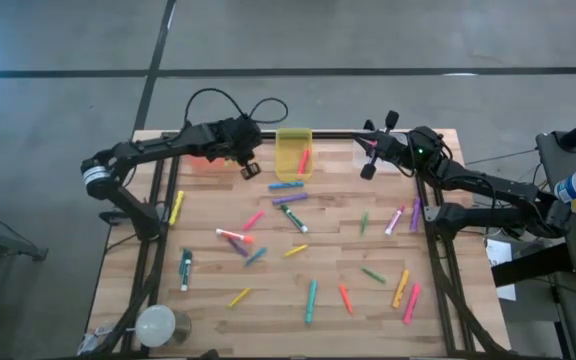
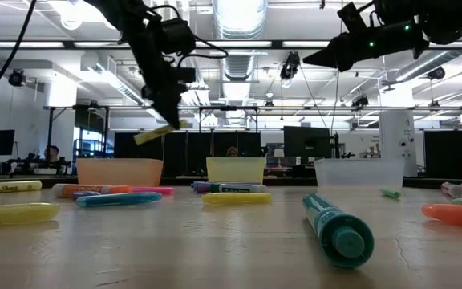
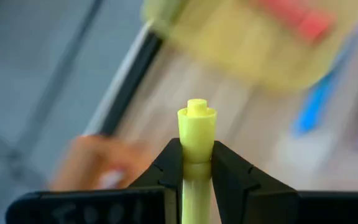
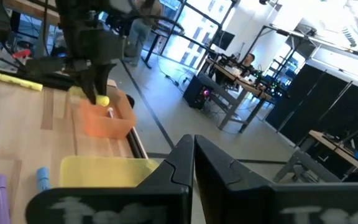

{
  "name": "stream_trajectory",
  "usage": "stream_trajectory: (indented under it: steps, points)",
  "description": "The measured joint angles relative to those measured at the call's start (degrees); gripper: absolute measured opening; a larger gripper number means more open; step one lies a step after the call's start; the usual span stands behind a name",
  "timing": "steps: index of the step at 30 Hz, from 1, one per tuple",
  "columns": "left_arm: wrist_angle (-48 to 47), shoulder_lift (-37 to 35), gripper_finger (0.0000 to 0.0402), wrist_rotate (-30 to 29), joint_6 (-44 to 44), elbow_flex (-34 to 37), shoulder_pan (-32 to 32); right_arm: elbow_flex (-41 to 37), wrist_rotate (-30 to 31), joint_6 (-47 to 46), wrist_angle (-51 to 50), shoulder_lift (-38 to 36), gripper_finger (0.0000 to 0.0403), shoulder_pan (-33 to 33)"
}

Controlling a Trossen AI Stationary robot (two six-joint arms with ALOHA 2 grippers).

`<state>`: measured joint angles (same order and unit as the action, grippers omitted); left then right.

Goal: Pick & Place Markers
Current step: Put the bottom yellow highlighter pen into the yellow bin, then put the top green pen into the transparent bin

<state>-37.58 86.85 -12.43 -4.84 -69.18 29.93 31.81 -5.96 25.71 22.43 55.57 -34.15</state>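
A: Yellow marker (image 3: 197,134) — where is it?

B: Pinched between the left gripper (image 3: 197,163)'s two fingers, its cap poking out past the tips. In the low view it hangs tilted under that gripper, well above the table (image 1: 368,300).

A: What lies under and around that gripper?

B: The orange bin (image 2: 119,171) sits just beside and below it, at the table's far edge. The yellow bin (image 1: 293,153) is next along, toward the other arm, with a red marker (image 1: 304,160) inside. The clear bin (image 2: 359,172) stands farther still, near the right gripper (image 4: 194,155).

A: And the right gripper?

B: Raised above the table's far side, by the clear bin. Its fingers meet with only a thin seam between them and nothing held.

A: Anything in the way?

B: Between the left gripper and the orange bin I see no obstacle. The loose markers lie nearer the table's front, away from both grippers: a blue marker (image 1: 286,185) and a purple marker (image 1: 290,199) just in front of the yellow bin, a teal marker (image 2: 338,225) closest to the low camera, and another yellow marker (image 1: 176,207) near the left arm's base. A white round object (image 1: 155,324) rests at the front corner on the left arm's side.
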Motion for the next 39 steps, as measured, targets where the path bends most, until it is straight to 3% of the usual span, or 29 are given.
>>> stream_trajectory:
  steps: [3, 7, 9, 13, 17, 29, 34, 39]
  points:
    - [8.23, 0.00, 0.0053, 10.60, 9.47, 0.53, 1.38, 0.00, 0.00, 0.02, -0.85, 0.00, 0.0009, -0.04]
    - [27.73, 0.63, 0.0053, 25.38, 22.09, 3.65, 3.28, 0.00, 0.00, -0.09, -1.24, 0.02, 0.0009, -0.04]
    - [37.77, 1.79, 0.0053, 27.98, 26.43, 6.01, 3.41, -0.02, 0.00, -0.50, -1.26, 0.02, 0.0009, -0.04]
    - [51.41, 5.77, 0.0053, 28.34, 30.64, 9.27, 3.35, -0.02, 0.00, -1.61, -1.26, 0.00, 0.0009, -0.02]
    - [56.61, 10.33, 0.0053, 27.85, 31.45, 9.33, 4.23, -0.02, 0.00, -3.03, -1.57, 0.01, 0.0009, -0.02]
    - [56.98, 20.10, 0.0067, 27.51, 30.19, 6.17, 5.03, -0.02, -0.01, -4.64, -2.36, 0.02, 0.0009, 0.02]
    - [56.42, 20.01, 0.0099, 26.37, 28.23, 6.57, 5.18, -0.02, 0.00, -5.84, -3.88, 0.02, 0.0009, 0.02]
    - [55.57, 19.22, 0.0105, 26.02, 25.43, 6.60, 5.47, -0.04, -0.02, -7.35, -5.83, 0.02, 0.0009, 0.02]
